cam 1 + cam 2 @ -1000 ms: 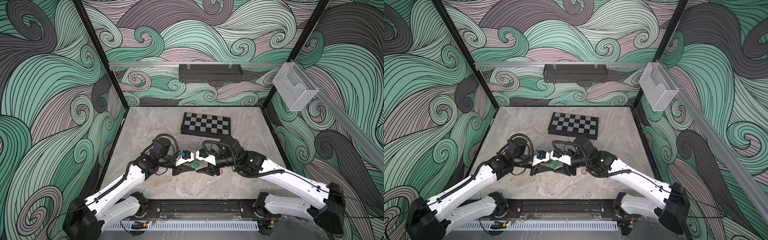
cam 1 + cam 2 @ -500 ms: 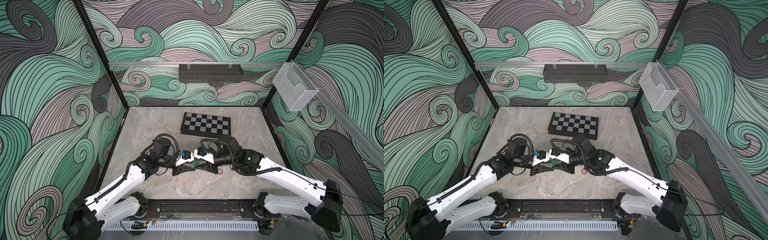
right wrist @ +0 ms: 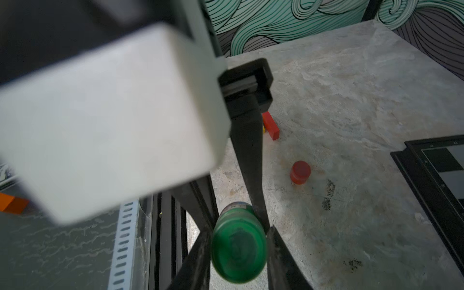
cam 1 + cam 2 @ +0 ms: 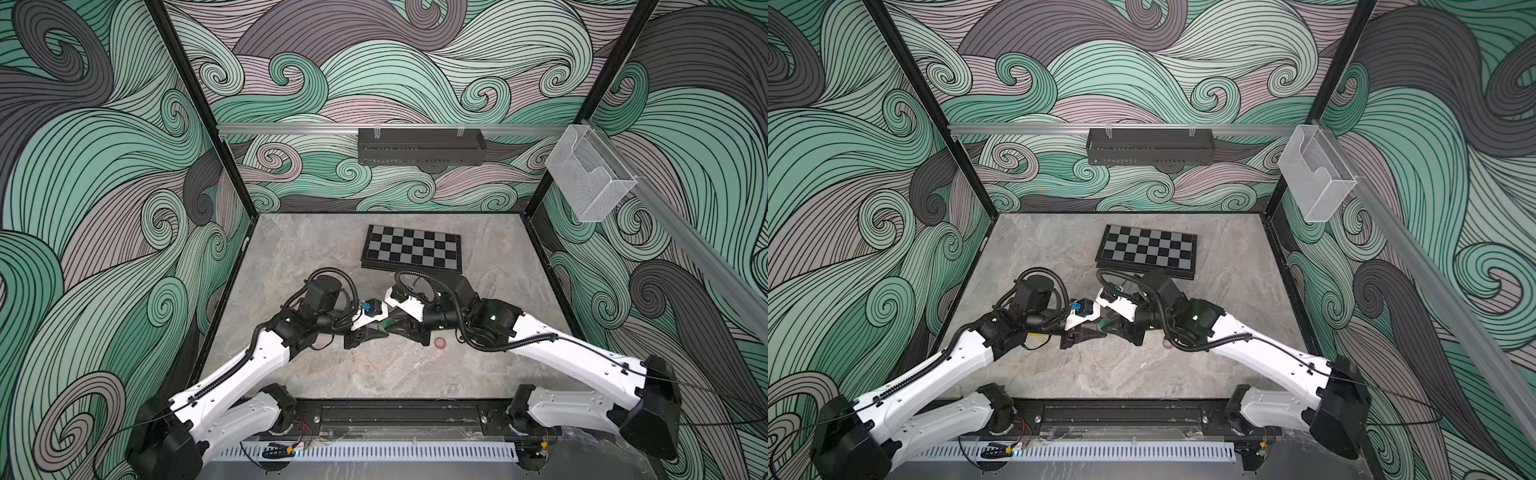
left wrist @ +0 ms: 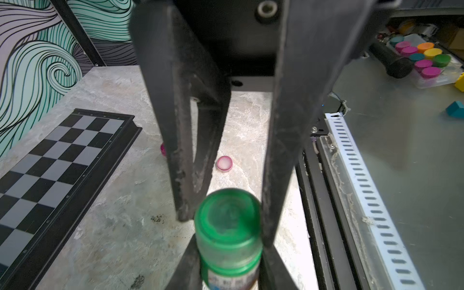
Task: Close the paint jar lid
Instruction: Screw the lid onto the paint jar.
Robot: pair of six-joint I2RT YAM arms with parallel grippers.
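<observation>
**Green jar pinched between both my grippers**

I am holding the paint jar (image 5: 229, 277) at the middle of the table (image 4: 374, 374), nearer than the chessboard (image 4: 411, 252). My left gripper (image 5: 229, 266) is clamping tight on the jar's body, with one black finger pressing each side just under the cap. My right gripper (image 3: 238, 241) is squeezing narrow around the lid (image 5: 228, 221), its fingers touching the rim on both sides. The jar's base is held well clear of the table.

A pale label is wrapping the jar's body below the lid, but its small print is too blurred to read. The lid is round, smooth plastic, translucent green with a cloudier, paler centre.

A small round pink cap (image 5: 224, 163) is lying open side up, whitish inside, just right of the jar and slightly nearer. In the right wrist view a stubby red cylinder (image 3: 300, 172) and a red block (image 3: 271, 125) are sitting on the table, apart from each other.

The table is showing a grey, marbled stone pattern with dark smudges (image 3: 329, 194). The chessboard is lying flat, its matte grey and black squares set in a black frame.
</observation>
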